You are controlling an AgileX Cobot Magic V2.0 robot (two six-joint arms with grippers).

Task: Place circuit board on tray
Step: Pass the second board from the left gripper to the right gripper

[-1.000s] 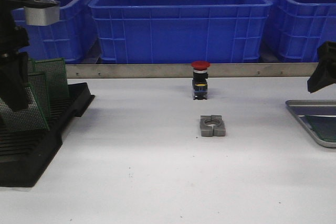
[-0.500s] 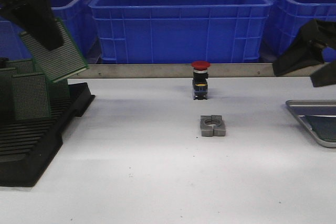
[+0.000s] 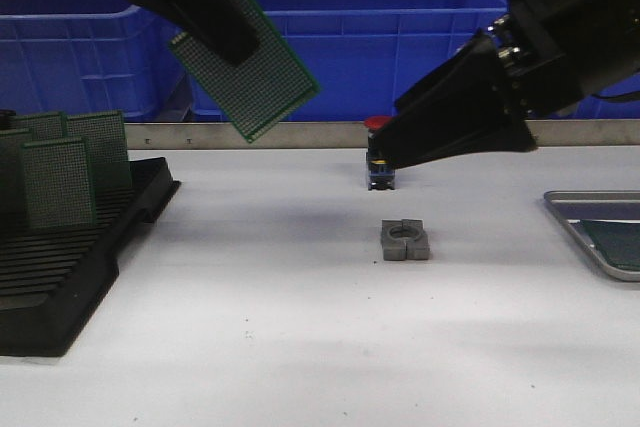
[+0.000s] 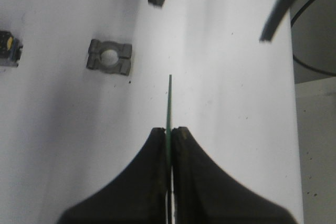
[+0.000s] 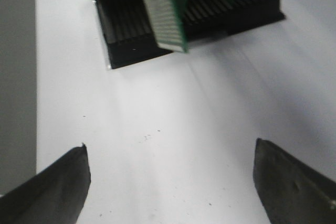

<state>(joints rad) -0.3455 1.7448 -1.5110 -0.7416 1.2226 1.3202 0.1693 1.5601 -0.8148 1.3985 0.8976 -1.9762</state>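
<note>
My left gripper (image 3: 218,35) is shut on a green perforated circuit board (image 3: 247,65) and holds it tilted, high above the table's left-middle. In the left wrist view the board (image 4: 169,98) shows edge-on, clamped between the jaws of the left gripper (image 4: 169,132). My right gripper (image 3: 392,147) is open and empty and points left at mid-table. In the right wrist view the right gripper (image 5: 170,151) faces the held board (image 5: 167,17). The silver-grey tray (image 3: 595,195) lies at the right edge, cut off by the frame, with a dark green board (image 3: 617,243) in it.
A black slotted rack (image 3: 70,267) at the left holds several upright green boards (image 3: 60,179). A grey metal clamp block (image 3: 405,240) lies mid-table, with a red-capped push button (image 3: 380,169) behind it. Blue crates (image 3: 345,42) stand behind a metal rail.
My left gripper has lifted the board out of the rack and carried it up and to the right. My right arm has swung in from the right edge toward mid-table.
</note>
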